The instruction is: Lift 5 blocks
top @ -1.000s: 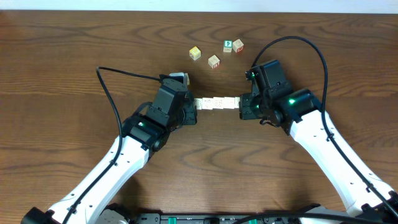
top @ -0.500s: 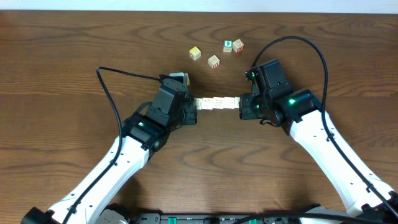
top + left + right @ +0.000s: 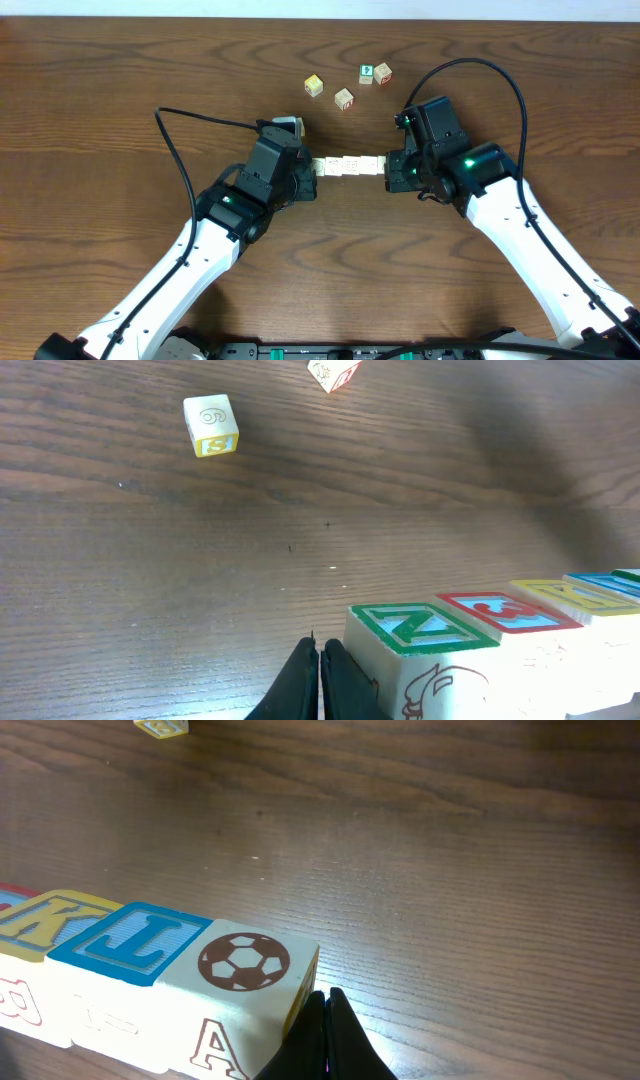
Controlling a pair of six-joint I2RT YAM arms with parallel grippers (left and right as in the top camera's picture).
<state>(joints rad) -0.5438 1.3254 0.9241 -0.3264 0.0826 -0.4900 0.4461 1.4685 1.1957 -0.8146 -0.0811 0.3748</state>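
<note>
Dark brown wood-grain table fills every view. Near its middle a row of blocks is laid end to end, running left to right. The left gripper is set against the row's left end and the right gripper against its right end, so the row is squeezed between the two. In both wrist views the fingers of each gripper are seen pressed together with no gap, and nothing is pinched between them.

From the left wrist, the fingertips of the left gripper are seen touching the outer side of the green-edged N block. Next to it lies a red-edged block, and further blocks trail off to the right. From the right wrist, the right gripper is seen touching the outer side of the football block. Beside that block lie the blue L block and then the yellow K block.

The row is raised off the table.

Well apart from the row, on the far side, five loose cubes are scattered. They are two yellow-edged cubes, a red-edged cube, a green-faced cube and, touching it on its right, a reddish cube.
</note>
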